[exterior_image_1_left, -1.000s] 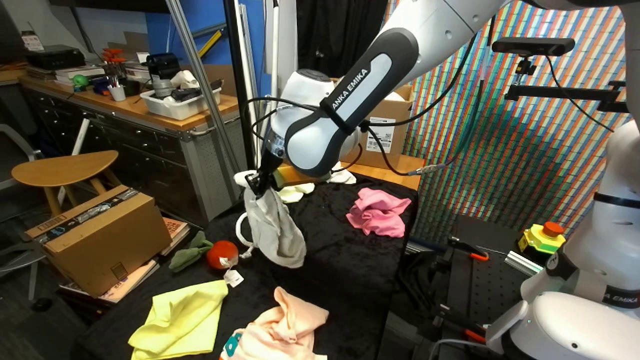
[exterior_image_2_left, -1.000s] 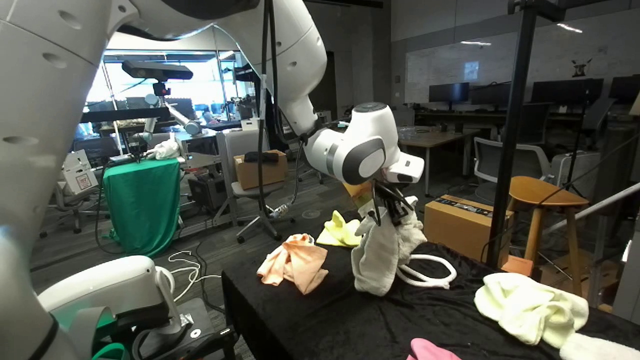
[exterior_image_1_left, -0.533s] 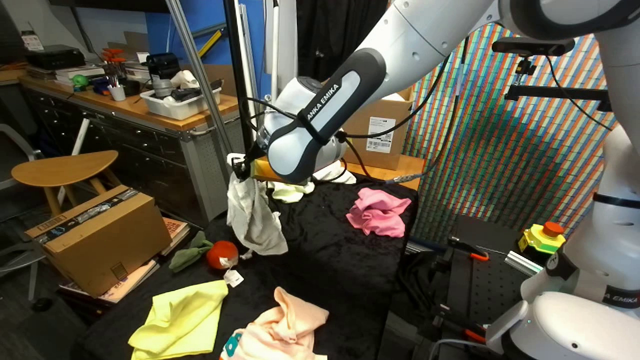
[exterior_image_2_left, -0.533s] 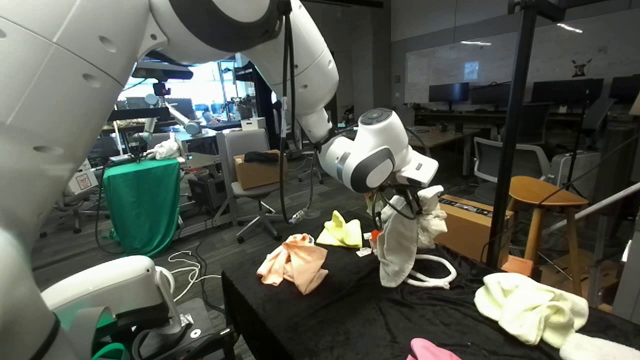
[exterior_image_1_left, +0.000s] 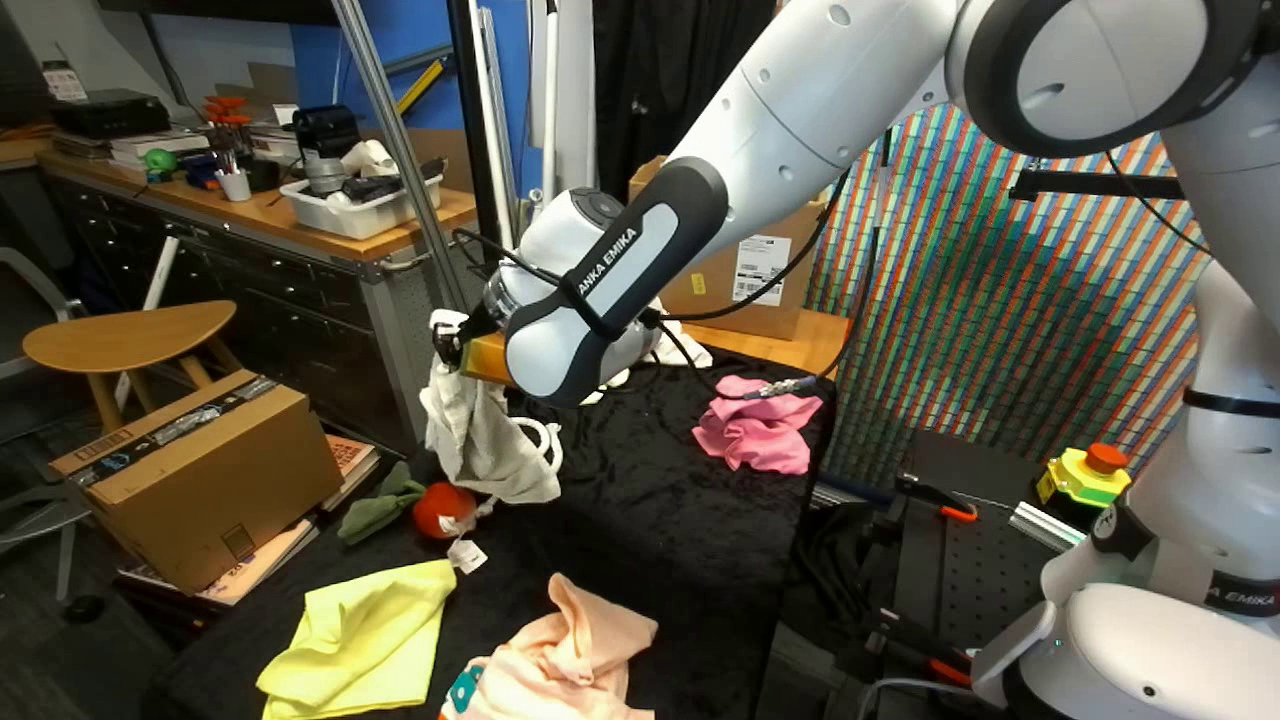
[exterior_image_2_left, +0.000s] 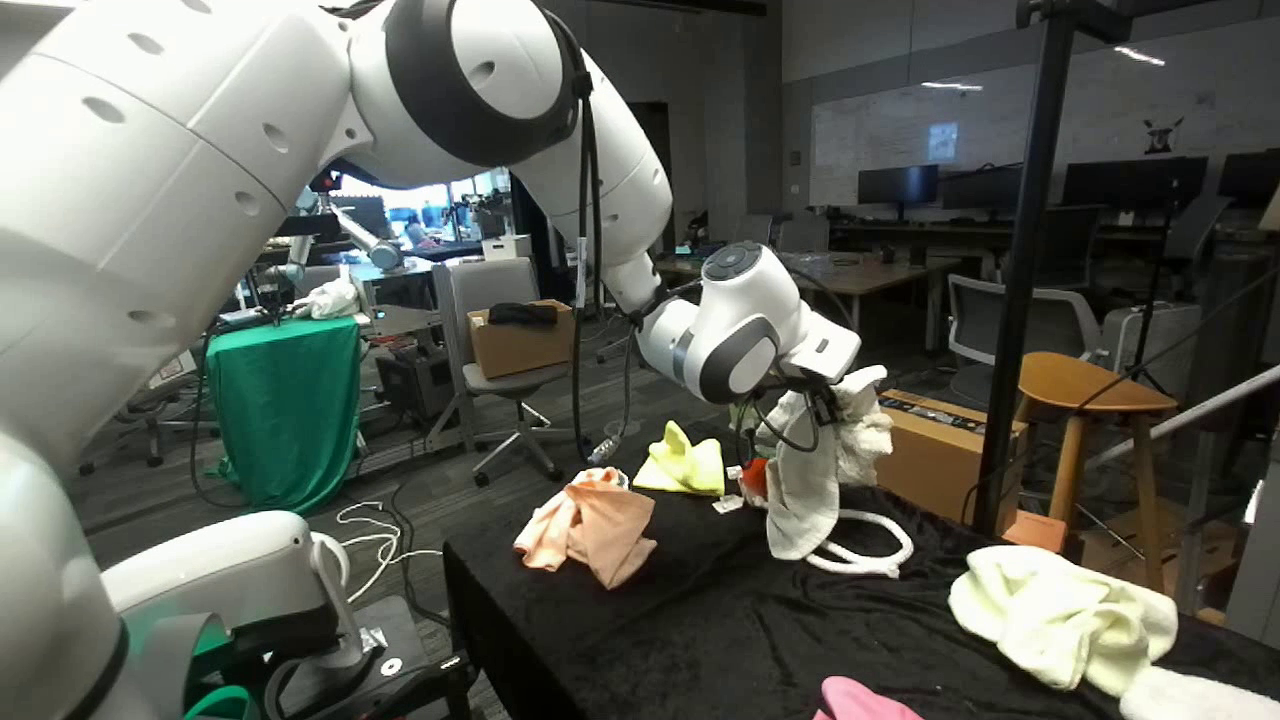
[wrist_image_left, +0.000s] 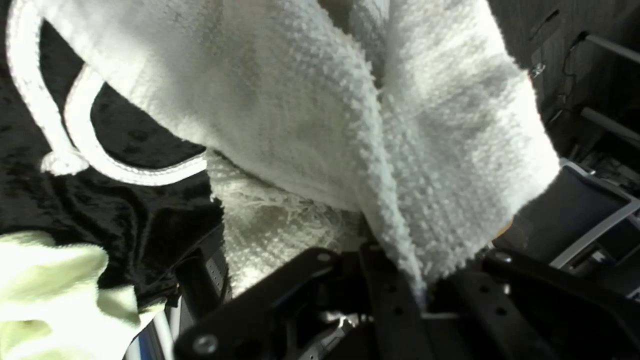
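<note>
Pinched an off-white terry towel (exterior_image_1_left: 480, 440) in black metal fingers (wrist_image_left: 392, 300), hanging left of centre over the black velvet-draped surface (exterior_image_1_left: 650, 540) in an exterior view. Risked snagging the looped white rope (wrist_image_left: 145, 176) or bumping the round red toy (exterior_image_1_left: 437, 505) if swung low; perhaps touched neither.

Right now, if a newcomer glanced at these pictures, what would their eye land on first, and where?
Probably the large white arm, stretched out over the black-draped table, its gripper shut on a hanging white towel. Next, on that table in an exterior view, the yellow cloth and peach cloth stand out near the camera, the pink cloth farther back. A red round object sits just beyond the yellow cloth.
</note>
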